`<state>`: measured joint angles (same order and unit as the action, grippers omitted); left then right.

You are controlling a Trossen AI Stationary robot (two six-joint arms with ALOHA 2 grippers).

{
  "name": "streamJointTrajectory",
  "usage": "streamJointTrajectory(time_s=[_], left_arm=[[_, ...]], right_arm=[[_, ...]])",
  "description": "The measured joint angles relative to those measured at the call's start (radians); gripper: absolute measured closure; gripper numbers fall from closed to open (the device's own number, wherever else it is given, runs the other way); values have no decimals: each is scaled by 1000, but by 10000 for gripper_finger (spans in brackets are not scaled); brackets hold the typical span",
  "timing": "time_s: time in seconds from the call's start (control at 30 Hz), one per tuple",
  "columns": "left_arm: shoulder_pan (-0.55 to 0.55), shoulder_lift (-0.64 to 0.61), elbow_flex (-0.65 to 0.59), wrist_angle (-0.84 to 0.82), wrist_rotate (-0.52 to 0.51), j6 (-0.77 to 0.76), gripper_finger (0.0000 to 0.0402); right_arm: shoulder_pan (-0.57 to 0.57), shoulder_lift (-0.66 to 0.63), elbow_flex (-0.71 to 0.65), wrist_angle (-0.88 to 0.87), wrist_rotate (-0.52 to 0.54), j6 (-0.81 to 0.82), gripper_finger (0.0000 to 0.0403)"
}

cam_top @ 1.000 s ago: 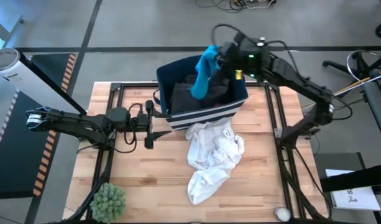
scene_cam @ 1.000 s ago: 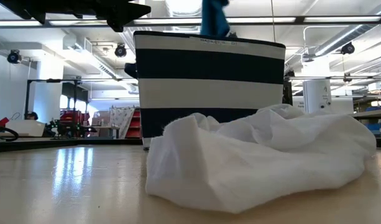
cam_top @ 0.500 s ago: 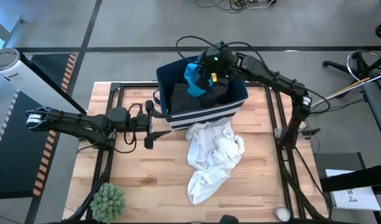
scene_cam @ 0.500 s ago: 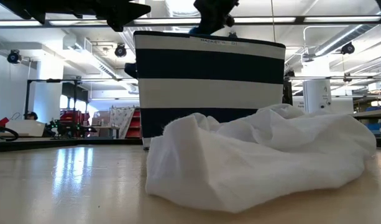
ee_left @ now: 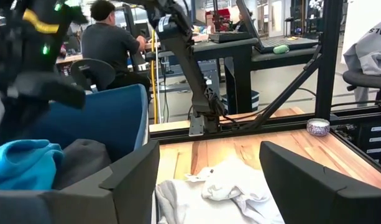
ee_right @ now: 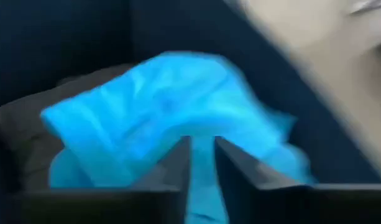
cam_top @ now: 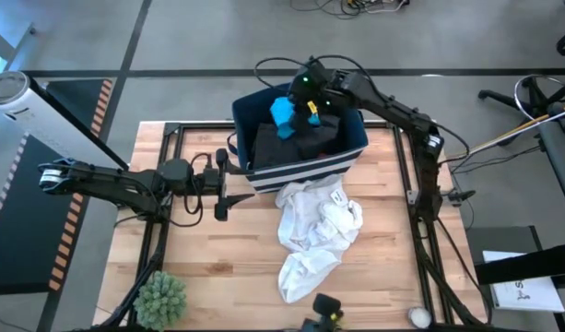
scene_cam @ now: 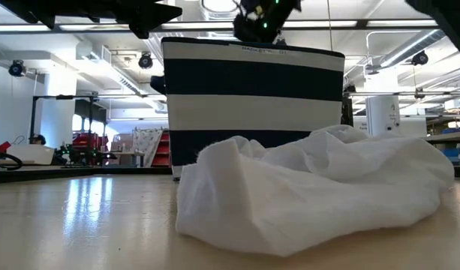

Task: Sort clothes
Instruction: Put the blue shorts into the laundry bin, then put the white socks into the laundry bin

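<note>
The right gripper [cam_top: 300, 97] is seen above the middle of the far half of the navy striped bin [cam_top: 351, 152], its fingers nearly closed on the teal garment [cam_top: 284, 115], a narrow strip of which shows between them in the right wrist view. A second ago the same garment was hanging full length from this gripper, high over the bin; half a second ago it had been lowered toward the opening; now it is bunched against the dark grey garment [cam_top: 305, 143] already lying inside. The lowering is therefore judged to be almost finished, and release is taken as the step in hand, since the cloth is not yet let go.

The left gripper [cam_top: 222, 184] is held over the worktop [cam_top: 208, 267] just beside the bin's near left corner, its fingers wide apart and empty, in the same place as in both earlier high views.

The teal garment is small, bright and soft, crumpled into a rounded heap with loose folds. The dark grey garment beneath it is large and fills much of the bin. The white garment [cam_top: 314, 235] has been left unmoved on the worktop, touching the bin's near wall and spread in a long rumpled heap toward the near edge; it is judged to remain to be sorted. A small potted plant [cam_top: 160, 297] stands at the near left corner.
</note>
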<state>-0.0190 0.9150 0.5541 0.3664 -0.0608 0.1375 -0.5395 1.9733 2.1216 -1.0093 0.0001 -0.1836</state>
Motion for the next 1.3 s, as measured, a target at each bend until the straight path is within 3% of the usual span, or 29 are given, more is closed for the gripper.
streamJointTrajectory(time_s=[0.1,0.47,0.77,1.03,1.3], left_arm=[[0,0,0,-1,0,0,140],[0,0,0,-10,0,-6,129],[0,0,0,-11,0,-8,133],[0,0,0,-11,0,-8,131],[0,0,0,-10,0,-8,121]], right_arm=[[-17,50,0,-53,-54,6,389],[0,213,0,-144,-87,-3,402],[3,259,-1,-164,-101,-19,403],[12,94,-1,-169,-82,-18,379],[67,-146,-1,-185,-80,-20,291]])
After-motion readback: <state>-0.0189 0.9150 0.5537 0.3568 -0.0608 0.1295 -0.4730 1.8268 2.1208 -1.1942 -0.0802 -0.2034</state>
